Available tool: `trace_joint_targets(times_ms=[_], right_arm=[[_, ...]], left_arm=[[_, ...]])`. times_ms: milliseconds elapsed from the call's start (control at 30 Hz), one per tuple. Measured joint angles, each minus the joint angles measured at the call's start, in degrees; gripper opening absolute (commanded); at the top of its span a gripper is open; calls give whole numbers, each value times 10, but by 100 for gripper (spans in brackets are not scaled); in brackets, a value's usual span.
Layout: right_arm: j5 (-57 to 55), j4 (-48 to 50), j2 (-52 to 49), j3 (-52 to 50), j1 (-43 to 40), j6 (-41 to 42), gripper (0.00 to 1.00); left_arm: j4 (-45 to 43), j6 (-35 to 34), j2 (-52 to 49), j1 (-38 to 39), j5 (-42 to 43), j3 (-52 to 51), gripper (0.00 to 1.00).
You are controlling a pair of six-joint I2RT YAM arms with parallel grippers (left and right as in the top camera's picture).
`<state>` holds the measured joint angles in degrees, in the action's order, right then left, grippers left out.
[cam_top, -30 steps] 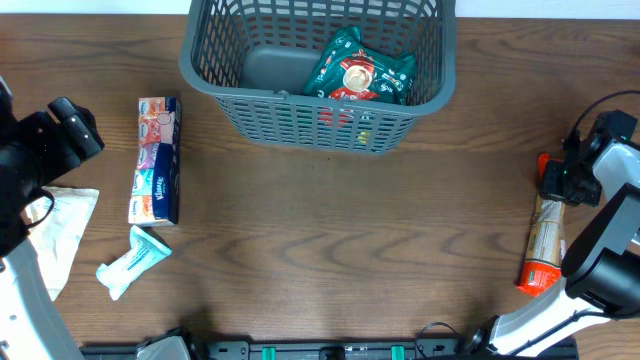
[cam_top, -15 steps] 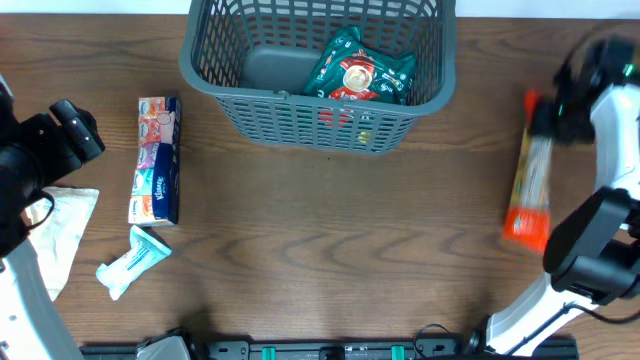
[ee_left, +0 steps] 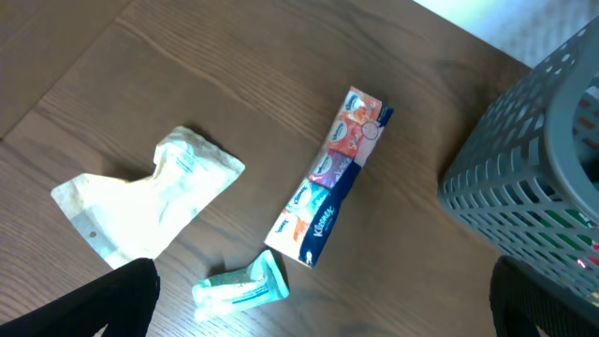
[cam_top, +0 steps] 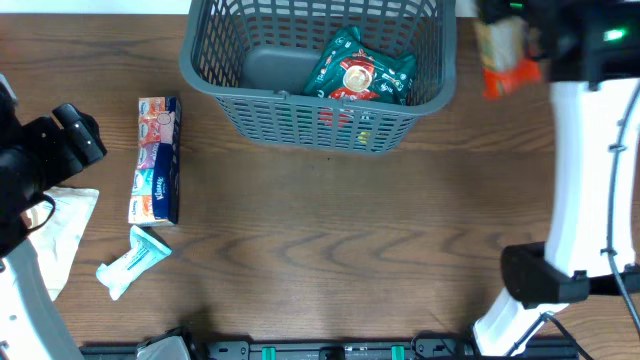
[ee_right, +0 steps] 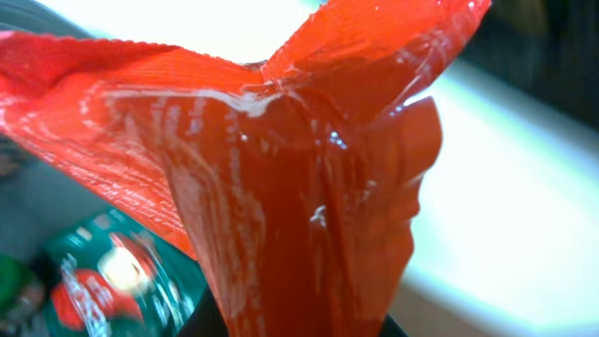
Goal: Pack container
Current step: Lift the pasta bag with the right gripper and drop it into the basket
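Pinching the red packet (cam_top: pixel 503 60) by its end, the right gripper (cam_top: pixel 535 35) hangs just right of the basket (cam_top: pixel 300 120) at the far edge of the table (cam_top: pixel 330 230); the left gripper (ee_left: pixel 323 314) gapes wide, empty.

The basket (cam_top: pixel 310 122) sits at the back of the table (cam_top: pixel 350 240), in the middle. A snack bag (cam_top: pixel 360 72) lies inside it, in the right half. Just right of the basket's rim, at the back right, is a long packet (cam_top: pixel 505 50). Over on the left, a tissue pack (cam_top: pixel 158 160) lies front to back. In front of it is a small packet (cam_top: pixel 133 260) — and left of that a flat pouch (cam_top: pixel 62 235), near the table's left edge.
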<state>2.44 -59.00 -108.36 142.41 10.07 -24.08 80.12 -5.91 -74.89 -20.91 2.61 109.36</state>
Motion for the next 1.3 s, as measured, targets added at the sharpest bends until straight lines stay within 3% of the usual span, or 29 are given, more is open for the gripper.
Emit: trace_joint_targets(times_ms=[167, 300, 500, 833, 1033, 1067, 1167, 1300], right_arm=[[10, 70, 0, 1, 100, -82, 1], [22, 80, -4, 1, 131, -121, 1], [29, 67, -61, 5, 139, -140, 1], [32, 61, -262, 3, 139, -139, 1], [37, 65, -282, 4, 144, -135, 2], [37, 65, -282, 4, 144, -134, 19], [43, 66, -282, 4, 144, -123, 99], [56, 69, -282, 5, 144, -95, 99]], left_arm=[[8, 2, 0, 0, 0, 0, 99], [10, 2, 0, 0, 0, 0, 99], [10, 2, 0, 0, 0, 0, 99], [16, 2, 0, 0, 0, 0, 99], [16, 2, 0, 0, 0, 0, 99], [16, 2, 0, 0, 0, 0, 99], [16, 2, 0, 0, 0, 0, 99], [20, 2, 0, 0, 0, 0, 98]])
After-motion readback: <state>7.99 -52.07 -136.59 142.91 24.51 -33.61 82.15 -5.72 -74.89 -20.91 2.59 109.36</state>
